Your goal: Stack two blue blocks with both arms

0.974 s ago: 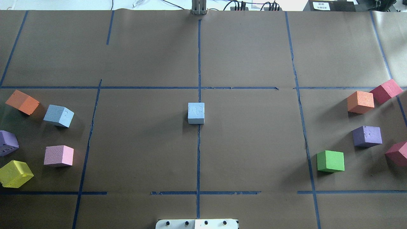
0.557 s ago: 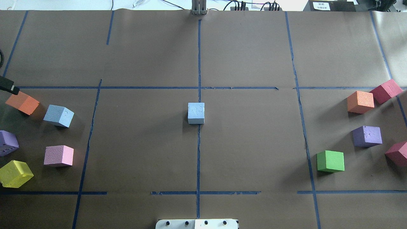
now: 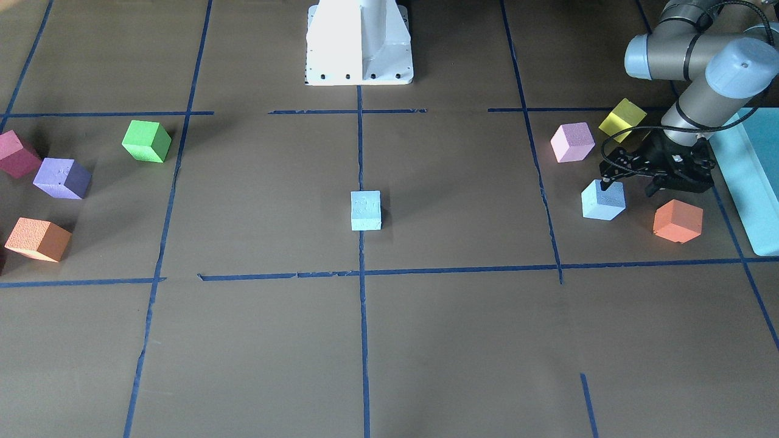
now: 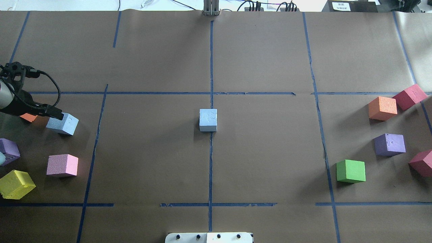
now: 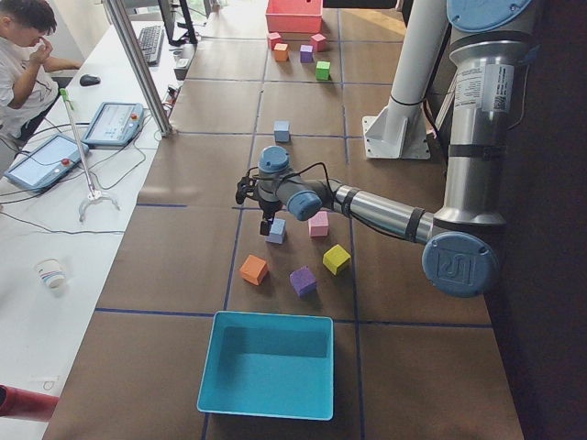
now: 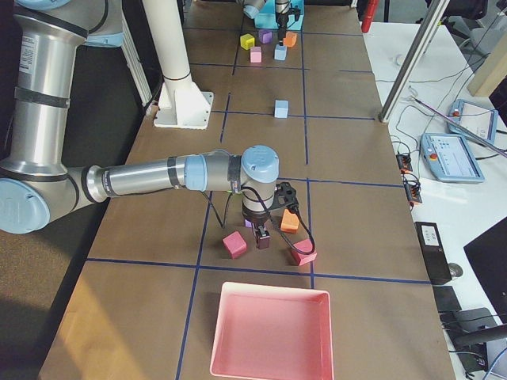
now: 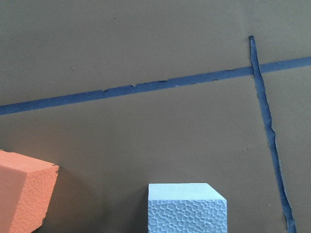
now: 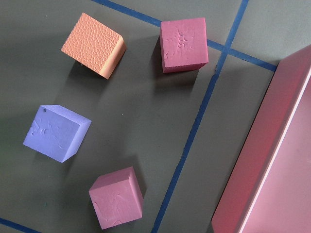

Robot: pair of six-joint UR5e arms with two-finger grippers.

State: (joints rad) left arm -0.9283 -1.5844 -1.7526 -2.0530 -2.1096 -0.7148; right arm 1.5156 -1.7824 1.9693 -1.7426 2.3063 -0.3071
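Note:
One pale blue block (image 4: 208,119) sits at the table's centre on the lengthwise tape line, also in the front view (image 3: 366,210). The second blue block (image 4: 64,124) lies at the left, at the right in the front view (image 3: 603,199) and at the bottom of the left wrist view (image 7: 187,208). My left gripper (image 3: 630,182) is open and empty, low over the gap between this block and an orange cube (image 3: 677,220), one fingertip at the block's edge. In the overhead view my left gripper (image 4: 40,112) covers most of the orange cube. My right gripper (image 6: 261,233) shows only in the right side view, over the right-hand cubes; I cannot tell its state.
Pink (image 4: 62,165), yellow (image 4: 15,184) and purple (image 4: 7,152) cubes lie near the left blue block. A turquoise box (image 3: 751,182) stands beyond them. Green (image 4: 351,171), purple (image 4: 389,144), orange (image 4: 382,108) and red (image 4: 409,96) cubes lie at the right, next to a pink tray (image 6: 269,332).
My left arm has come in from the overhead view's left edge and now reaches over the orange cube to the left blue block. No block has moved.

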